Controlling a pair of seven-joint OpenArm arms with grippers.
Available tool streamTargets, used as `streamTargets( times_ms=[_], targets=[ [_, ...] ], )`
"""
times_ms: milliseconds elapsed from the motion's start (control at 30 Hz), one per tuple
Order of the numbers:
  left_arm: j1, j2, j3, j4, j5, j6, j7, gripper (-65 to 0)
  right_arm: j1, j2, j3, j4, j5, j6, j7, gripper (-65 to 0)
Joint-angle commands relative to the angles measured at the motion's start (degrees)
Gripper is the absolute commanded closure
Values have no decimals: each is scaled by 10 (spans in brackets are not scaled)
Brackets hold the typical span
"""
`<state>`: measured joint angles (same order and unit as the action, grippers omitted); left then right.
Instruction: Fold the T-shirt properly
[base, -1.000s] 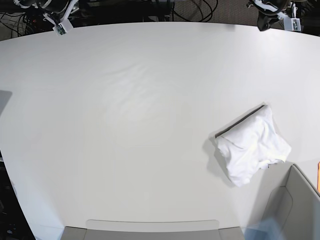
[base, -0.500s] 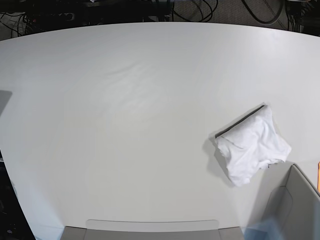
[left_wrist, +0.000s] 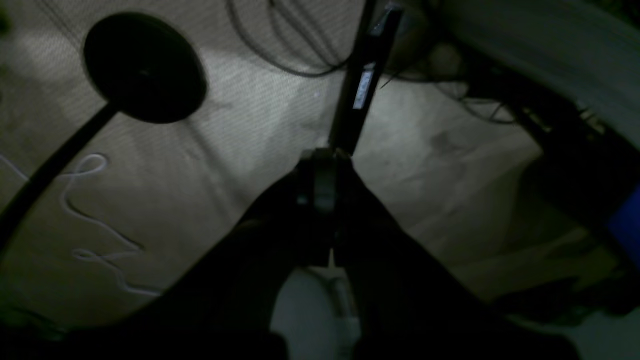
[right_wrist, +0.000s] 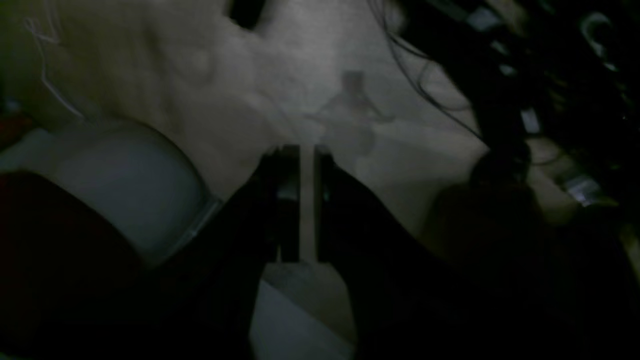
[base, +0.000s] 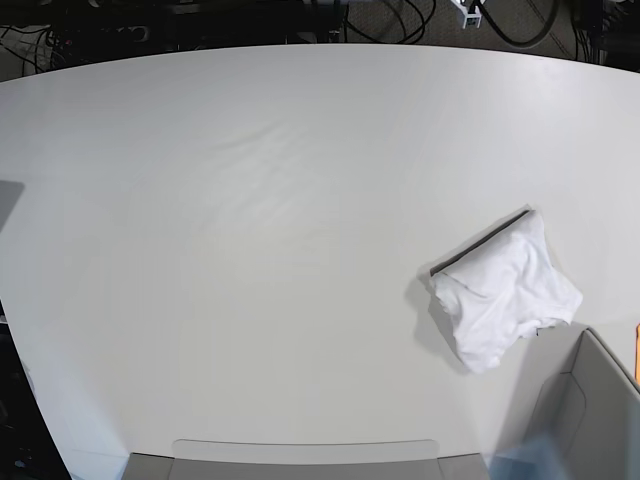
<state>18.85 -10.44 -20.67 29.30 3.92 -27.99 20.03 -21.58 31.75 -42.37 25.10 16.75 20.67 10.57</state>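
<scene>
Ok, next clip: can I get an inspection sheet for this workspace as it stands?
Surface: pale grey table, faint creases in its covering.
Job's things: white T-shirt lying in a bunched, rumpled heap near the table's right edge, nothing touching it.
Clutter: grey bin at the lower right corner; orange sliver at the right border, unidentifiable.
Grippers: left gripper shut and empty over the floor; right gripper slightly apart, empty; just the tip of one shows in the base view.
Cables: dark cables behind the far edge.
Surroundings: dim floor, round black base.

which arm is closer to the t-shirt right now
Probably left: the T-shirt lies on its side of the table. Both the left gripper and right gripper hang off it, over floor.
</scene>
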Motion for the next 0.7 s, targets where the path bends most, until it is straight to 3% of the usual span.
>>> streamTargets(
  times_ms=[0, 167, 433, 667],
  targets=[
    [-9, -4, -1, -14, 9, -3, -10, 0, 16, -5, -20, -21, 5, 7, 34, -59],
    [-48, -2, -1, -46, 73, -3, -65, 0, 86, -30, -81, -113, 5, 7, 103, -59],
    [-60, -3, -2, -46, 114, -3, -72, 0, 126, -50, -153, -157, 5, 7, 104, -59],
    [-61, 22, -2, -46, 114, -3, -79, 0, 135, -63, -227, -158, 5, 7, 104, -59]
  ],
)
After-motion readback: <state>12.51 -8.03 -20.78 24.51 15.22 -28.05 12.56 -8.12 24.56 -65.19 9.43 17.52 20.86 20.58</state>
